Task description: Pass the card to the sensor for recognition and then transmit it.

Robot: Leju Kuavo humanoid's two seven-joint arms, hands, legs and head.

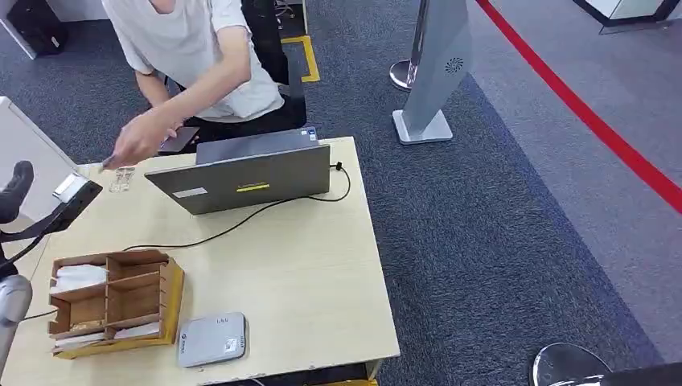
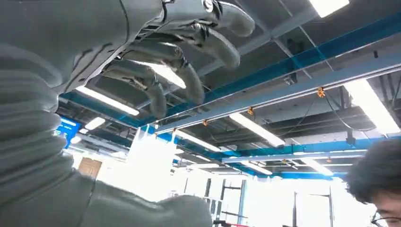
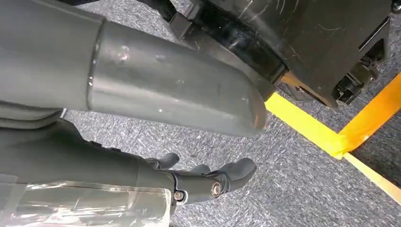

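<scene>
Card, pale, sits in the left-centre of the head view, lying on the desk, the left robot hand open and empty. A person's hand reaches in just above it. Right robot hand hangs released over grey carpet. Open carpet lies right of the desk. The grey sensor sits near the front edge; its small marking is unreadable. Laptop bears yellow and white labels, illegible. The wooden organiser holds white sheets in its upper-left compartment.
</scene>
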